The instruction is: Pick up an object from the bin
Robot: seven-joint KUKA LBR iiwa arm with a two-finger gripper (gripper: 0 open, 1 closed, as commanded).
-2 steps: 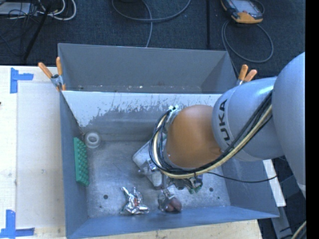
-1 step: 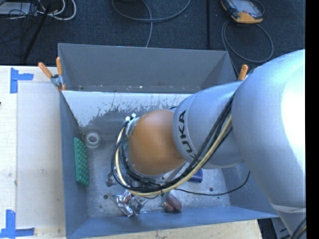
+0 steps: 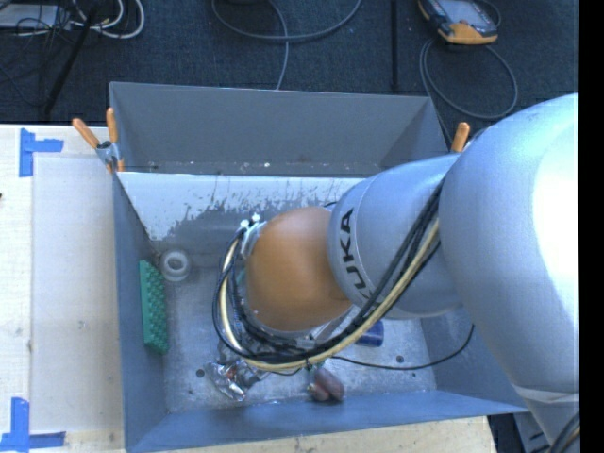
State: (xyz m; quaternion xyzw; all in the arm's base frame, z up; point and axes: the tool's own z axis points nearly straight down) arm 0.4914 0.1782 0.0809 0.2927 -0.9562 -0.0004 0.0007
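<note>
Brown rounded lump (image 3: 327, 386) by grey metal bin's (image 3: 311, 421) front wall: looks light, stiff; prob. grab across middle. Gripper (image 3: 232, 374) nearby, width can't tell.

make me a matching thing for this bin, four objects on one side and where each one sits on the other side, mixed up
Things:
1. green block
2. pale ring
3. brown lump
4. blue piece

Places:
a. by the near wall of the bin
b. partly hidden under the arm
c. lying along the left wall
d. next to the far end of the green block

Pairs: 1-c, 2-d, 3-a, 4-b
</note>
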